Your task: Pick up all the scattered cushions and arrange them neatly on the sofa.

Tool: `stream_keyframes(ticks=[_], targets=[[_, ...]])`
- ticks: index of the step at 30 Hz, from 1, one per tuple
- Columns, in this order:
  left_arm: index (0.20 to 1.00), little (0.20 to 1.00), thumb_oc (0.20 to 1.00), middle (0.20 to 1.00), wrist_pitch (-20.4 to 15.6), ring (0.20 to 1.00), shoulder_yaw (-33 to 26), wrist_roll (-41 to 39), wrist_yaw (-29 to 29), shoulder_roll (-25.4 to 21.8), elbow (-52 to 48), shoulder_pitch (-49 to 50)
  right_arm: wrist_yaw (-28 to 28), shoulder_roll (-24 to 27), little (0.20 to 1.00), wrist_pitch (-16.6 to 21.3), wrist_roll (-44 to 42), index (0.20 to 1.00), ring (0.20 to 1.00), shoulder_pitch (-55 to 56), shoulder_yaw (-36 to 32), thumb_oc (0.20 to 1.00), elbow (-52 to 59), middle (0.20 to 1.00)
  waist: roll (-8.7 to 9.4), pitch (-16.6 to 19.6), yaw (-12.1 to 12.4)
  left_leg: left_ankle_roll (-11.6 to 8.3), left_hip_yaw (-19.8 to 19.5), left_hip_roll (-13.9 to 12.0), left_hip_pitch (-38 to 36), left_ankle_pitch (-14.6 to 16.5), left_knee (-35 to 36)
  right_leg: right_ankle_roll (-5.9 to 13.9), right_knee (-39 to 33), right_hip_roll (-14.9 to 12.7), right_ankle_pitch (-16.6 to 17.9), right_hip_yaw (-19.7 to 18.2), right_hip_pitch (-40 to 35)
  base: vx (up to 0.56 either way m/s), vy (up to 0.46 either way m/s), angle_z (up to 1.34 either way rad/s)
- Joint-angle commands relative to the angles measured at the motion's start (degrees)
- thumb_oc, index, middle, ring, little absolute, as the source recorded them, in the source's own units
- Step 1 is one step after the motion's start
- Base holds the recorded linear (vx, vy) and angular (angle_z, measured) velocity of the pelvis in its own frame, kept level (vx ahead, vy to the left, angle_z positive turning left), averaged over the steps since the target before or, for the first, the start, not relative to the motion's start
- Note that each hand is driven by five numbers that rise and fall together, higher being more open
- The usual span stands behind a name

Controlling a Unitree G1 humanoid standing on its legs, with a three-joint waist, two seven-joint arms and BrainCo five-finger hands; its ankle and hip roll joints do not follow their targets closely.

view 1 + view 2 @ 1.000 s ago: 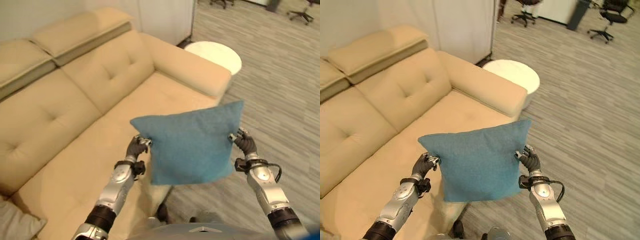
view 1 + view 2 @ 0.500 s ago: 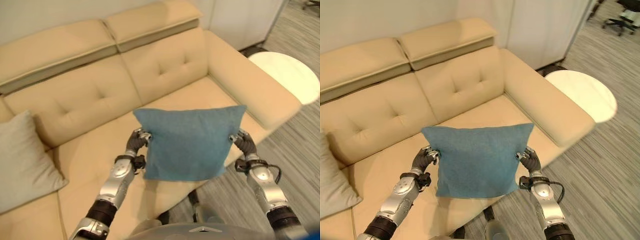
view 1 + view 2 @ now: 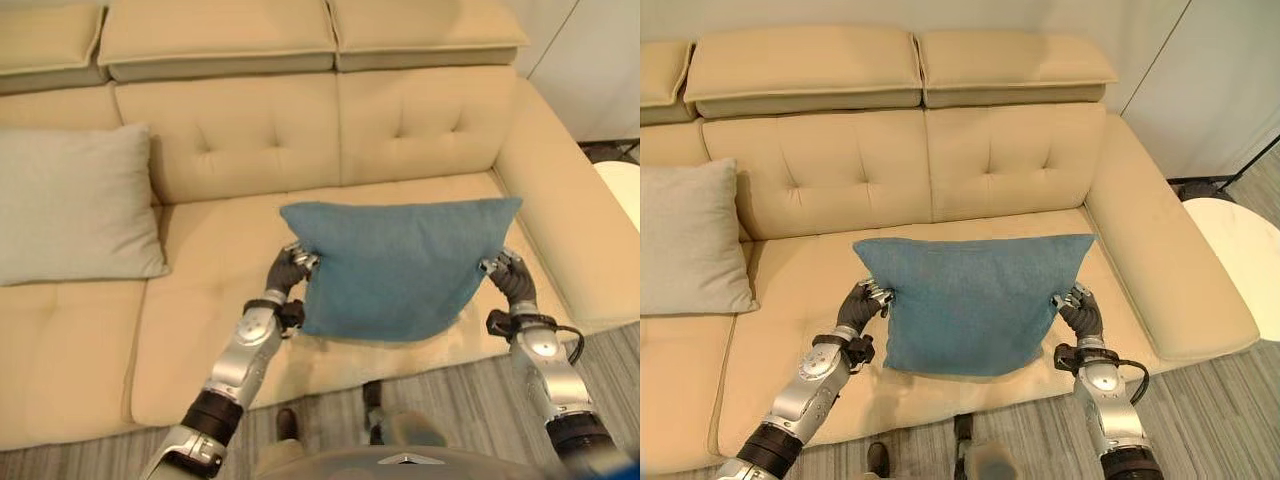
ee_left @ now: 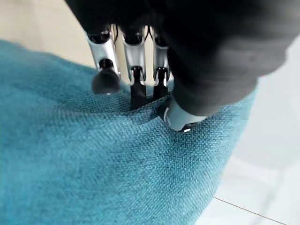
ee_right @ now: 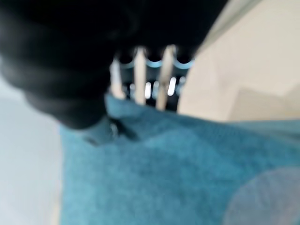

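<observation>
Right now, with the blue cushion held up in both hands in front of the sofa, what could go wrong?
1. Each hand, left hand and right hand, pinches only a side edge of the blue cushion; if one pinch slips, the cushion may swing down and fall.
2. It hangs over the sofa seat; released here, it could land askew.
3. Placed carelessly, it may not sit level with the grey cushion leaning against the backrest.

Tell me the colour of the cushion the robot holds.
Teal blue cushion, plain woven; clearest in the right eye view.
</observation>
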State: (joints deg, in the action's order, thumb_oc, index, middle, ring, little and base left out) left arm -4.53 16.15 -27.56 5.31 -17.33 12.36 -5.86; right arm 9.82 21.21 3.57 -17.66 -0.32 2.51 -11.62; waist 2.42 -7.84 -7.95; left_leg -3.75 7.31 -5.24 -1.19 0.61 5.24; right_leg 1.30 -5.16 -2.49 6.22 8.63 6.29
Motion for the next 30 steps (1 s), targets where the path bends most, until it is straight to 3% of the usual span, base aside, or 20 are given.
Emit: stream_keyframes(ticks=[1,6,14,23,30], targets=[[0.2,0.2,0.2,0.2,-6.8,0.2,-1.7,0.4,0.2,-0.7,-8.0,-4.6,1.0,0.5,0.2,6.3,0.7,0.2,0.2,-6.8,-0.5,0.2,5.7,0.2,1.54,5.5,1.5,-0.22,-1.2,1.9,0.2,2.3,-1.8,6.35,2.9,-2.6,-6.0,-4.0,-3.4,0.12,0.041,-0.02],[0.2,0.2,0.2,0.2,-8.1,0.2,-1.8,0.1,4.0,-1.8,-7.1,-11.4,3.1,1.7,0.2,6.2,1.4,0.2,0.2,-15.1,3.0,0.2,5.5,0.2,0.97,5.4,3.2,-0.61,-1.7,1.8,-0.2,2.0,-0.3,6.21,2.1,-2.4,-6.1,-3.4,-3.3,0.06,-0.005,0.07],[0.2,0.2,0.2,0.2,-9.4,0.2,3.4,-0.4,7.9,-4.0,0.5,-28.4,5.8,5.3,0.2,4.7,1.8,0.2,0.2,-29.7,9.9,0.2,-0.2,0.2,-0.36,3.0,3.3,-1.59,-2.7,1.4,2.6,0.7,-0.2,6.27,2.6,-2.3,-5.6,-2.4,-0.2,-0.04,-0.021,0.08],[0.2,0.2,0.2,0.2,-11.2,0.2,10.3,-1.5,11.8,-7.2,16.0,-50.7,10.2,8.9,0.2,5.4,-0.8,0.2,0.2,-54.2,17.6,0.2,-15.3,0.2,-1.73,-1.0,3.1,-2.06,-3.3,0.9,13.1,-3.0,-0.9,6.19,8.8,-2.4,-4.5,-2.7,13.2,-0.14,-0.002,0.0],[0.2,0.2,0.2,0.2,-12.5,0.2,11.6,-2.5,12.9,-9.4,22.5,-58.7,11.8,12.5,0.2,6.0,-1.5,0.2,0.2,-64.6,21.1,0.2,-23.3,0.2,-3.01,-1.7,3.3,-3.4,-3.9,0.7,18.4,-5.4,-0.2,6.6,10.6,-3.0,-4.3,-1.5,18.9,-0.04,0.004,-0.01]])
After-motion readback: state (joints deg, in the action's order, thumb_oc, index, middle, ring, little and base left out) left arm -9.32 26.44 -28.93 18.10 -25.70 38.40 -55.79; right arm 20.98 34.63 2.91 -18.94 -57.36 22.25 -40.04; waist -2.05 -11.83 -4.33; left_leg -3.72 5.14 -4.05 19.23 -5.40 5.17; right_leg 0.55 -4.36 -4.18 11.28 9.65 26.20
